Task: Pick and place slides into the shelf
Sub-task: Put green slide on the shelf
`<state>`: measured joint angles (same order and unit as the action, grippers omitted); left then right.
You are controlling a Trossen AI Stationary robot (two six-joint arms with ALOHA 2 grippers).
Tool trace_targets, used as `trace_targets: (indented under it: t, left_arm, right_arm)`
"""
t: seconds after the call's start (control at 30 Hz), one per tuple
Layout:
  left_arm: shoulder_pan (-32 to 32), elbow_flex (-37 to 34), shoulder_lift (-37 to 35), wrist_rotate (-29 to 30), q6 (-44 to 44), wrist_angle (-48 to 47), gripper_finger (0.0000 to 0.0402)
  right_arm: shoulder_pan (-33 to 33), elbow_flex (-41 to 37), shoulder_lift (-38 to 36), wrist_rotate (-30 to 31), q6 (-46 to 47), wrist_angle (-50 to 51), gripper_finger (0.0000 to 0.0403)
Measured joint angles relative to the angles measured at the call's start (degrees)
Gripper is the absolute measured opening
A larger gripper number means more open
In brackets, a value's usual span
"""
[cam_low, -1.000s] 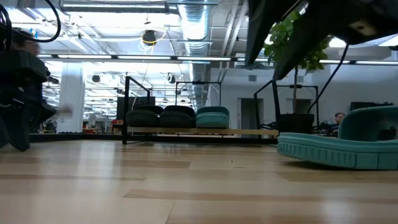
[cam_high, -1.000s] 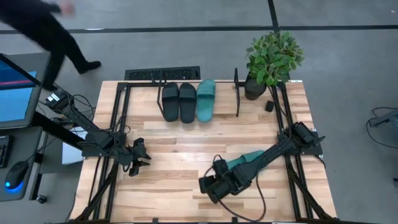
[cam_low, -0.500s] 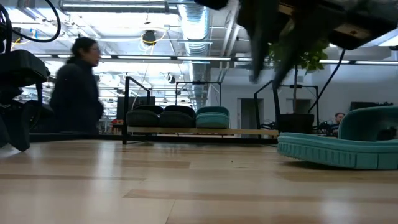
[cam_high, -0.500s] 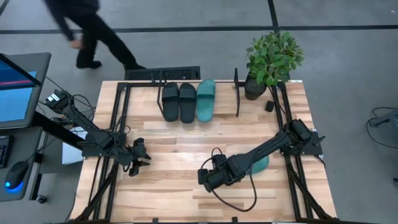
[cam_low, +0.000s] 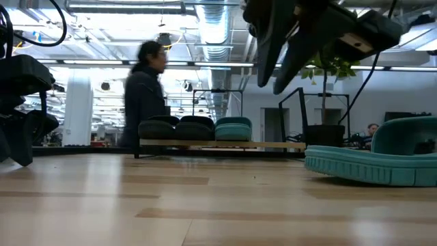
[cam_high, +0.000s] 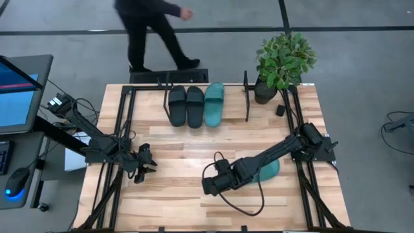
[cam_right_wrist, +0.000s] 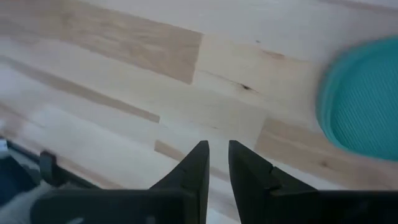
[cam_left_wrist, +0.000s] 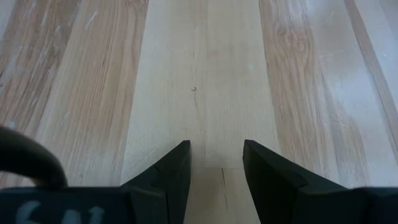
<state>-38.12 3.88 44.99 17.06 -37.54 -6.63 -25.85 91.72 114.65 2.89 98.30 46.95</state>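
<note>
A: Change since the earlier frame? Right claw (cam_high: 207,186) has shifted left at lower centre, fingers nearly closed, empty. The person (cam_high: 150,32) walked right.

B: Count: three slides (cam_high: 195,105) on the black wire shelf (cam_high: 246,97), one teal slide (cam_high: 268,169) on the wooden table (cam_high: 174,158). Left claw (cam_high: 149,166) parted, idle.

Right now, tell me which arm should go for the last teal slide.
Right. The loose teal slide lies on the table right under the right arm, whose empty gripper hangs just beyond it. The left gripper waits at the table's far left side, empty, much farther from the slide.
</note>
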Motion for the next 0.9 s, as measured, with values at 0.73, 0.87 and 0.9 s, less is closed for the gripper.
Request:
trace_targets:
  t: [0.73, 0.87, 0.9]
  left_arm:
    - [0.0, 0.0, 0.0, 0.0, 0.0, 0.0, 0.0135]
    - [0.0, 0.0, 0.0, 0.0, 0.0, 0.0, 0.0135]
    - [0.0, 0.0, 0.0, 0.0, 0.0, 0.0, 0.0135]
  right_arm:
    - [2.7, -1.1, 0.0, -3.1, -11.4, 2.9, 0.0177]
    - [2.6, -1.0, 0.8, -3.4, -11.4, 5.8, 0.0232]
    - [2.6, -1.0, 1.3, -3.9, -11.4, 6.5, 0.0241]
